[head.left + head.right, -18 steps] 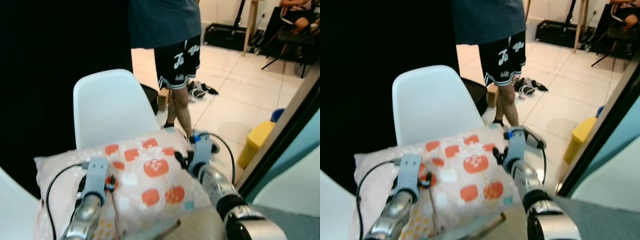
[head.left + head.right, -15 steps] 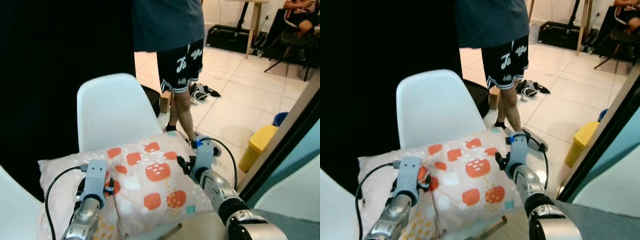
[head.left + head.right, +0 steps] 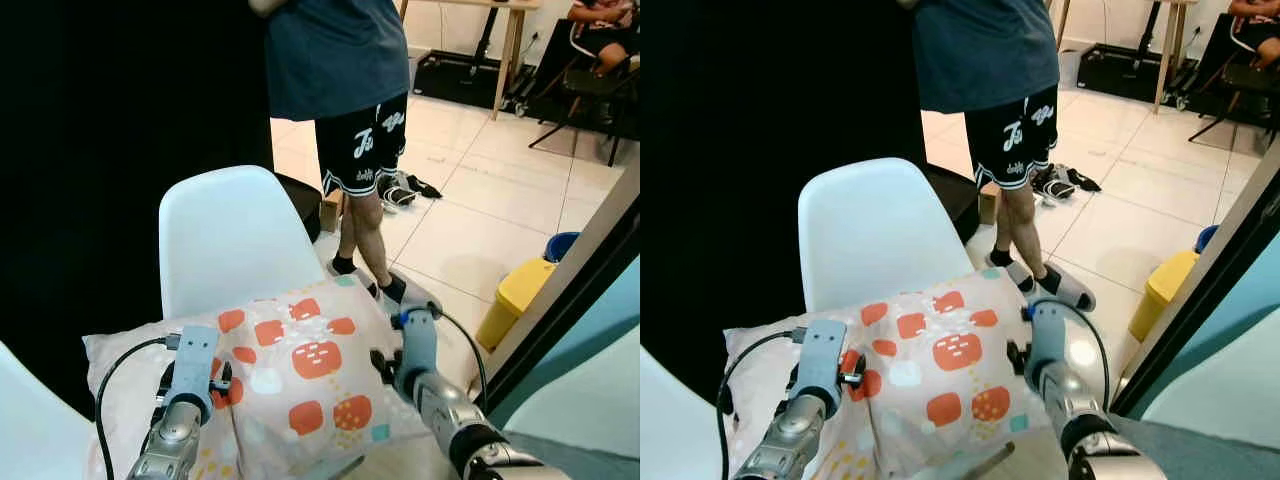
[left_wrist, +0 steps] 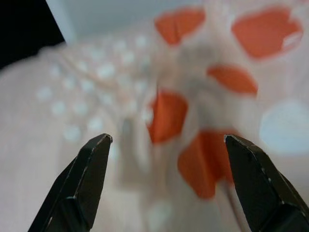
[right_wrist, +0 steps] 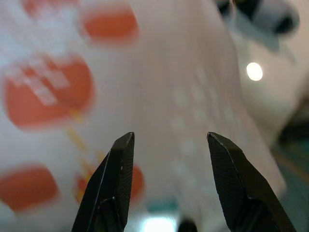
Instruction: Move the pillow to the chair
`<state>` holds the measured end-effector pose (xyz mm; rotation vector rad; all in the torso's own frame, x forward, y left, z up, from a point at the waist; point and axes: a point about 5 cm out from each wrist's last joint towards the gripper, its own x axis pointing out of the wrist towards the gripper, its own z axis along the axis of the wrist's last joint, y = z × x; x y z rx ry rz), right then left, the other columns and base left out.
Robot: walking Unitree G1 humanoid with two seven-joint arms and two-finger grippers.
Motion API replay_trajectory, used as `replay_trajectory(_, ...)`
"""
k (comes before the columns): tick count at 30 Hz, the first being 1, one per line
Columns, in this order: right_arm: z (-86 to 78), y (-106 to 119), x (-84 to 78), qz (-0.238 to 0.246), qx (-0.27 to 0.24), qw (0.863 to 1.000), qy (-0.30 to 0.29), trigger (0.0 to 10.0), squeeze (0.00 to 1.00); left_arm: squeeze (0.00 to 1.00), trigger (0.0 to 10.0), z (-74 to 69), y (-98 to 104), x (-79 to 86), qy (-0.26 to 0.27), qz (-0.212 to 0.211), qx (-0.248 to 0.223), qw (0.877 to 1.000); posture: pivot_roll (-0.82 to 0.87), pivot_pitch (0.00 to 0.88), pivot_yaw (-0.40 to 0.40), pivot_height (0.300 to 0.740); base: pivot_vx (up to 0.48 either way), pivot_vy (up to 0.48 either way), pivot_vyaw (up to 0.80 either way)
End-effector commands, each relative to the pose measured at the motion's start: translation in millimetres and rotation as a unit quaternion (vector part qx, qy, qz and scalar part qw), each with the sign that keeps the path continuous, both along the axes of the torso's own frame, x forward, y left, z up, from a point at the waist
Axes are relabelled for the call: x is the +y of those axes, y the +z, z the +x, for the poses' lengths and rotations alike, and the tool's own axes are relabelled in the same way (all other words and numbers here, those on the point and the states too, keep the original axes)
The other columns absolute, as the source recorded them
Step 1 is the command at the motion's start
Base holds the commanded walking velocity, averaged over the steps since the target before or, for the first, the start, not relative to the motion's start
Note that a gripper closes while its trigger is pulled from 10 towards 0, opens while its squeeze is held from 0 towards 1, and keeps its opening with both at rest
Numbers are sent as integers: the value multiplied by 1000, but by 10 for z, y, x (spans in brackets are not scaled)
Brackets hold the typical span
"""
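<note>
The pillow (image 3: pixel 290 375), pale with orange patches, lies on the seat of the white chair (image 3: pixel 235 240), in front of the backrest. The left tool (image 4: pixel 166 145) is at the pillow's left part, fingers spread, with the fabric close in front of them. The right tool (image 5: pixel 166 140) is at the pillow's right edge, fingers likewise spread and holding nothing. Behind the chair a person (image 3: pixel 350 90) in dark shorts stands on the tiled floor (image 3: pixel 480 210). A yellow bin (image 3: pixel 515 295) stands further right.

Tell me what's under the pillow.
The pillow covers what it rests on, so that cannot be seen. Only the white chair's backrest rises behind it. Left gripper and right gripper point at it, open.
</note>
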<state>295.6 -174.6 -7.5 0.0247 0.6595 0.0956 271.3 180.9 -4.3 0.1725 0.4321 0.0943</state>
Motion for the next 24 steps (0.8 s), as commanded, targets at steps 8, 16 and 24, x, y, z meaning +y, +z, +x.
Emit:
replay_trajectory(8,-767,-573,-263,-48,160,984,-56,10000,0,0,10000,-758,-698,175,85,-58,219,970,-48,75,12,740,0,0,0)
replay_trajectory(16,-1162,-767,-355,-78,216,972,-59,10000,0,0,10000,-1264,-939,184,100,-66,304,945,-46,81,20,740,-237,0,0)
replay_trajectory(24,-1287,-812,-409,-97,233,966,-48,10000,0,0,10000,-1395,-982,236,99,-60,321,940,-35,81,18,740,-350,0,0)
